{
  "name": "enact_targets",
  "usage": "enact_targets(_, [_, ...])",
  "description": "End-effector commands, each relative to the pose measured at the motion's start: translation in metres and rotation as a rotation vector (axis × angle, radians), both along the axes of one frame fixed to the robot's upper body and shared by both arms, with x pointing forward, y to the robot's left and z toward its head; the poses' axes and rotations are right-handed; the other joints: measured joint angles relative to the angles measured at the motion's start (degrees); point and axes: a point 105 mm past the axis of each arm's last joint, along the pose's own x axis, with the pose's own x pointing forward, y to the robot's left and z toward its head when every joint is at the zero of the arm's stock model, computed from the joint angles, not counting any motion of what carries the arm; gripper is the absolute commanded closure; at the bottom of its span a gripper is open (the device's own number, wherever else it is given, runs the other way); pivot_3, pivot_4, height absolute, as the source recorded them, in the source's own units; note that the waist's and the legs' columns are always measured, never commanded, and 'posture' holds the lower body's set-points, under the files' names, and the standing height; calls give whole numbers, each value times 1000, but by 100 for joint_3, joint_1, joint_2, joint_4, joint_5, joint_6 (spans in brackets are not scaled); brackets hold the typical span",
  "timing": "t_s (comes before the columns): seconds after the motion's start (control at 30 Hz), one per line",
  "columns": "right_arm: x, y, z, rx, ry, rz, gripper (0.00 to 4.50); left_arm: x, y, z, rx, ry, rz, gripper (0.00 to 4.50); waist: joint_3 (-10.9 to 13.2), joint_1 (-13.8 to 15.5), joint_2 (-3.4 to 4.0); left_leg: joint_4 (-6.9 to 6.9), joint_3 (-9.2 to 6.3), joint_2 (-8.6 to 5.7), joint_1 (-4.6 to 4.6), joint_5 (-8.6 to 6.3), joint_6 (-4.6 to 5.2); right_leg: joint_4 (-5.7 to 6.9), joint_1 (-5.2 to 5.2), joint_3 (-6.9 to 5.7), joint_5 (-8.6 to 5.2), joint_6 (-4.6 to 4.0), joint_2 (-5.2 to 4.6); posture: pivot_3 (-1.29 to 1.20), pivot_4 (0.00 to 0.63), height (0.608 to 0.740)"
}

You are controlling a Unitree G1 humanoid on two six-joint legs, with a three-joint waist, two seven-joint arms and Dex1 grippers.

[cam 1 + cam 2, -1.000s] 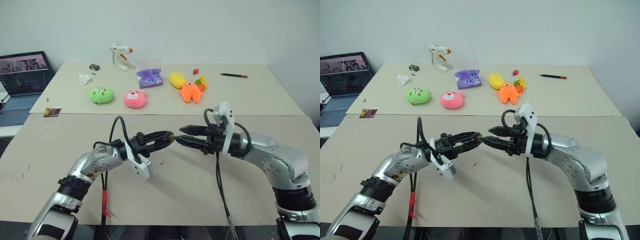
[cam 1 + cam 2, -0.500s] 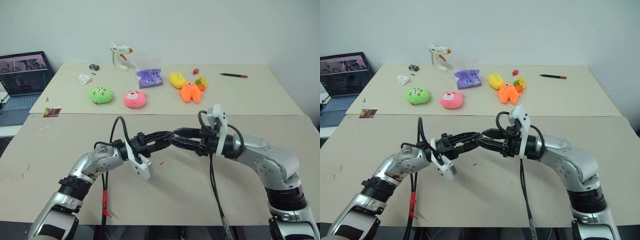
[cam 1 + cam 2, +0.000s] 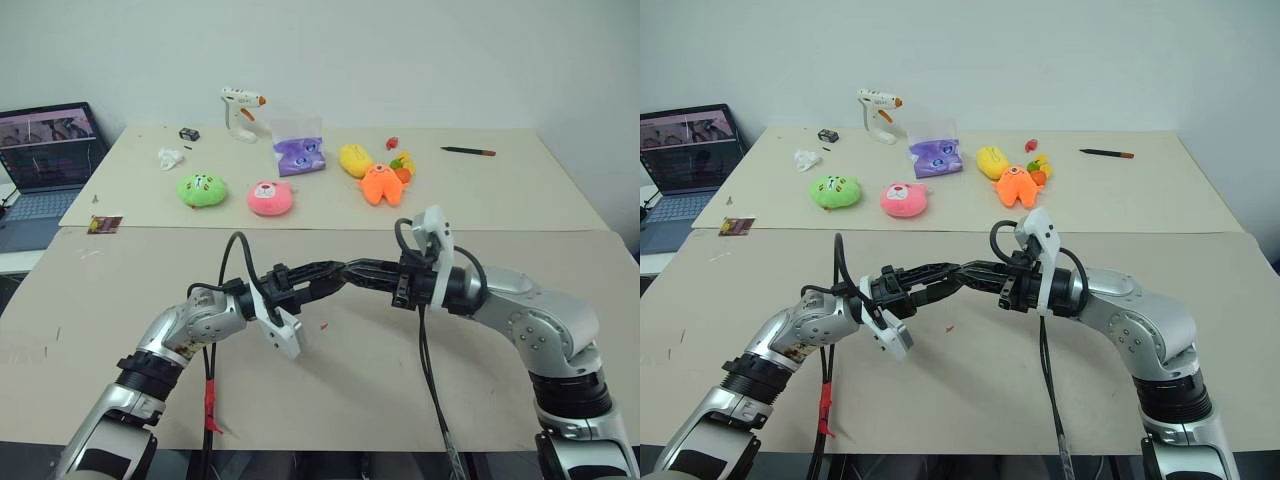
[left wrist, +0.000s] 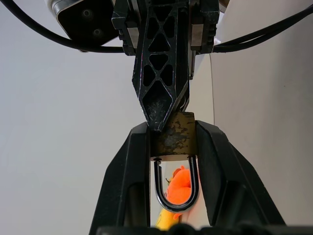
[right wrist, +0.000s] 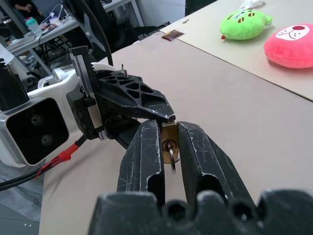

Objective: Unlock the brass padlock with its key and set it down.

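- Head views: the left gripper [image 3: 338,273] and the right gripper [image 3: 352,270] met tip to tip above the near table [image 3: 120,290]; the padlock itself was too small to make out between them. On the far table [image 3: 520,190] lay a green plush [image 3: 201,189], a pink plush [image 3: 270,198] and an orange plush [image 3: 381,184].
- Left wrist view: the left fingers [image 4: 129,166] clamped the brass padlock [image 4: 173,138] by its body — shackle [image 4: 176,188] closed, looping back between the fingers.
- Right wrist view: the right fingers [image 5: 146,156] stood narrow, pinched around the key [image 5: 170,150] seated in the padlock's keyhole — lock body just ahead of them.
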Motion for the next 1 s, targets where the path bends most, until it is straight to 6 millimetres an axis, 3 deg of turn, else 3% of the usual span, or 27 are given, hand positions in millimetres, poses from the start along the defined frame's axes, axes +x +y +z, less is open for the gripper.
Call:
enact_targets(0.03, [-10, 9, 12, 6, -50, 60, 4415, -1, -3, 15, -38, -43, -17, 3695, 0, 1, 0, 0, 0, 0, 0, 0, 0, 0, 0, 0, 0, 0, 0, 0, 150, 740])
enact_targets(0.13, [-11, 10, 12, 20, -30, 68, 4415, -2, -3, 15, -37, -42, -18, 3695, 0, 2, 0, 0, 0, 0, 0, 0, 0, 0, 0, 0, 0, 0, 0, 0, 150, 740])
enact_targets(0.2, [-12, 10, 12, 26, -23, 71, 3394, -2, -3, 14, -37, -41, -19, 3695, 0, 1, 0, 0, 0, 0, 0, 0, 0, 0, 0, 0, 0, 0, 0, 0, 150, 740])
enact_targets(0.23, [-12, 10, 12, 21, -28, 71, 3284, -2, -3, 14, -38, -41, -19, 3695, 0, 0, 0, 0, 0, 0, 0, 0, 0, 0, 0, 0, 0, 0, 0, 0, 150, 740])
enact_targets(0.33, [-13, 10, 12, 11, -33, 80, 2262, -2, -3, 14, -43, -34, -16, 3695, 0, 1, 0, 0, 0, 0, 0, 0, 0, 0, 0, 1, 0, 0, -1, 0, 150, 740])
enact_targets(0.67, [-13, 12, 12, 17, -20, 79, 2262, -4, -4, 13, -42, -29, -20, 3695, 0, 1, 0, 0, 0, 0, 0, 0, 0, 0, 0, 0, 0, 0, 0, 0, 150, 740])
enact_targets(0.8, [-13, 12, 10, 9, -14, 83, 3259, -4, -4, 13, -42, -31, -21, 3695, 0, 2, 0, 0, 0, 0, 0, 0, 0, 1, 0, 0, 0, 0, -1, 0, 150, 740])
enact_targets(0.9, [-14, 12, 8, 2, -12, 86, 4319, -4, -4, 14, -42, -33, -19, 3695, 0, 2, 0, 0, 0, 0, 0, 0, 0, 0, 0, 0, 0, 0, 0, 0, 150, 740])
enact_targets(1.0, [-13, 10, 3, -35, -19, 77, 4406, -3, -4, 15, -41, -36, -19, 3695, 0, 0, 0, 0, 0, 0, 0, 0, 0, 0, 0, 0, 0, 0, 0, 0, 150, 740])
